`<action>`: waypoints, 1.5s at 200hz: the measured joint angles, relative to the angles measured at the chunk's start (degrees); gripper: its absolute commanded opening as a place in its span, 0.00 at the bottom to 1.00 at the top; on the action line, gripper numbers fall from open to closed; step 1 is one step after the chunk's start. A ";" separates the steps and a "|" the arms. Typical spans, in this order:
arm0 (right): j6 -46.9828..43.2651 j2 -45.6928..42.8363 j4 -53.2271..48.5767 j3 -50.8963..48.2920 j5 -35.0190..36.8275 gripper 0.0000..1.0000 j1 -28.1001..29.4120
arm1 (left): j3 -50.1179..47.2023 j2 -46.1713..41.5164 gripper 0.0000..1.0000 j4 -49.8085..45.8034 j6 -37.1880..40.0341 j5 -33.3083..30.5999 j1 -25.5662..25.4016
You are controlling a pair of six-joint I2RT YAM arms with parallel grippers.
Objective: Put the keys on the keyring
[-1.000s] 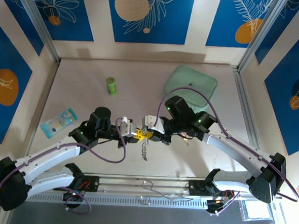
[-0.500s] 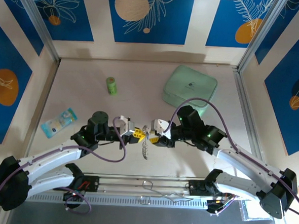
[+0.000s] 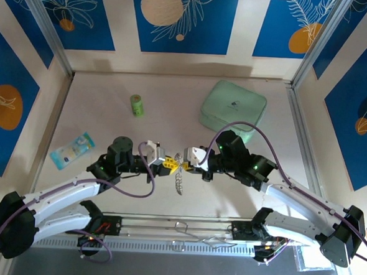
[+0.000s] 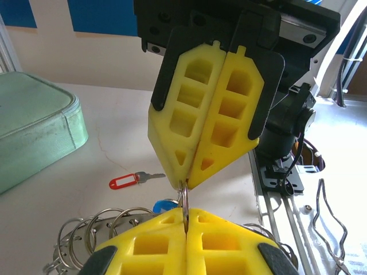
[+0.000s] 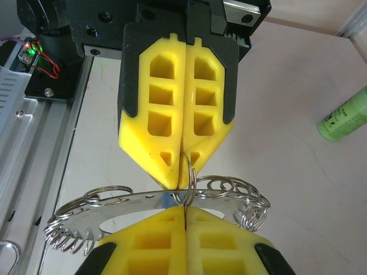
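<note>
Over the middle of the table my left gripper (image 3: 169, 166) and right gripper (image 3: 186, 166) meet tip to tip. Both are shut on one small split ring (image 4: 185, 201) of the keyring (image 3: 179, 182), which hangs below them, fringed with wire loops (image 5: 241, 197). In the left wrist view my left gripper (image 4: 186, 220) holds the ring from below and the right gripper (image 4: 186, 183) from above. In the right wrist view the right gripper (image 5: 186, 211) is below and the left gripper (image 5: 180, 183) above. A blue tag (image 4: 165, 204) shows just behind the ring. The red-tagged key (image 4: 129, 181) lies loose on the table.
A small green cylinder (image 3: 135, 104) stands at the back left, and a mint-green pouch (image 3: 233, 106) lies at the back right. A blue-and-white packet (image 3: 72, 149) rests at the left. Bent wire pieces (image 3: 196, 235) lie on the front rail.
The right arm drew back to the right, its gripper opened and then shut again on the small ring. The left gripper stayed shut, and the hanging keyring shifted slightly.
</note>
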 measured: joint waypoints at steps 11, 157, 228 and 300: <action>-0.09 0.02 0.02 0.00 0.15 0.03 0.09 | -0.07 -0.04 0.00 0.26 -0.35 -0.02 0.00; 6.58 0.96 6.32 -2.91 0.44 0.31 0.44 | -4.39 -1.03 0.00 10.88 -2.80 -5.07 -0.09; 13.11 0.17 8.72 -2.97 -12.81 0.32 -5.97 | -4.48 -1.01 0.00 11.67 -0.02 -3.43 -0.44; 15.65 2.34 11.67 -2.97 -16.65 0.15 -5.97 | -4.50 0.68 0.00 14.25 0.31 -1.18 -0.87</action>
